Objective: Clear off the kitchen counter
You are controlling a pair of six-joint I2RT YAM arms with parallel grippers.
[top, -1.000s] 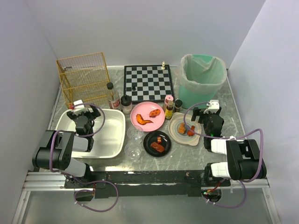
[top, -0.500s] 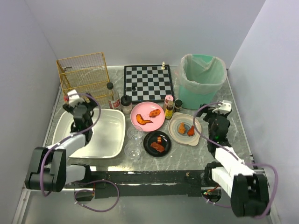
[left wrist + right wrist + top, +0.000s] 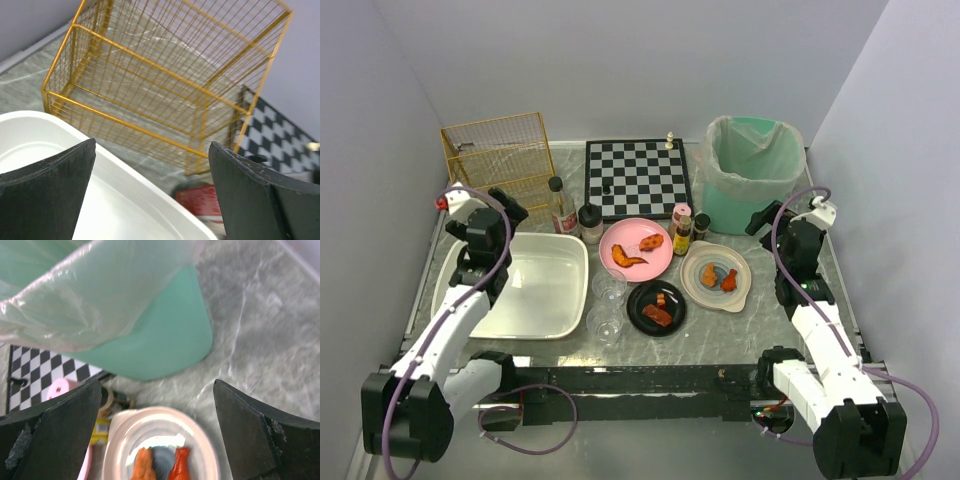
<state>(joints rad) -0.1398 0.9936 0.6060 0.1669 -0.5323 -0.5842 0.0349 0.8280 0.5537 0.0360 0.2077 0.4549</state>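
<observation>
Now both claws hang released, empty; the cream plate [image 3: 710, 298] lies on the counter [image 3: 720, 340] left of our right claw [image 3: 156, 390], far from the left claw [image 3: 152, 147].

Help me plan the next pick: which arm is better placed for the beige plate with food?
Right. The right end effector hovers open near the beige plate; the left end effector is over the white tub's far corner, with the pink plate between.
</observation>
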